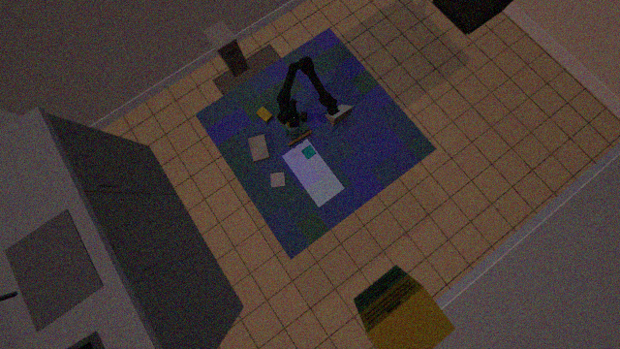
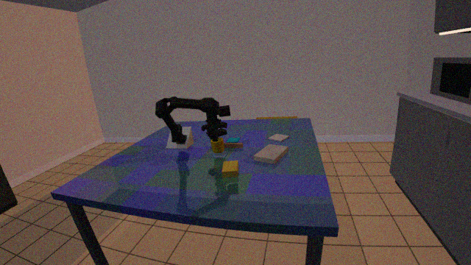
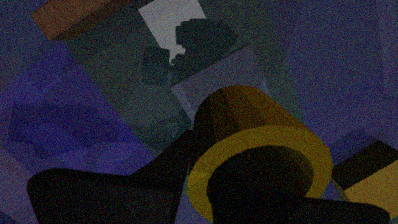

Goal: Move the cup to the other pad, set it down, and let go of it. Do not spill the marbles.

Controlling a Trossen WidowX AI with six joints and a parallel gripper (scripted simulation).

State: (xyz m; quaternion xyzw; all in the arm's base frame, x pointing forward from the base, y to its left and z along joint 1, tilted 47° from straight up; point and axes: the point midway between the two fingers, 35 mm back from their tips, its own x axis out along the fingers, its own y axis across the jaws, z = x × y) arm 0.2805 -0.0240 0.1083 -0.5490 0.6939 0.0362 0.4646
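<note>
The yellow cup [image 2: 217, 146] [image 3: 235, 112] is upright or nearly so, and appears held just above a pale grey-blue pad [image 2: 219, 156] [image 3: 220, 80]. My gripper [image 2: 215, 139] [image 3: 200, 137] is shut on the cup's wall, with one finger inside the rim and one outside. The inside of the cup is dark and partly covered by the finger, so no marbles can be made out. A flat teal square [image 1: 308, 152] [image 2: 232, 140], possibly the other pad, lies beyond a brown bar.
The brown bar [image 1: 300, 138] [image 2: 234, 146] [image 3: 75, 17] stands between the cup and the teal square. A yellow block [image 1: 264, 114] [image 2: 230, 168] [image 3: 377, 185] is near the cup. A beige slab [image 1: 259, 147] [image 2: 271, 154], a thin beige square [image 1: 277, 179] [image 2: 278, 137] and a white wedge [image 2: 186, 134] are around.
</note>
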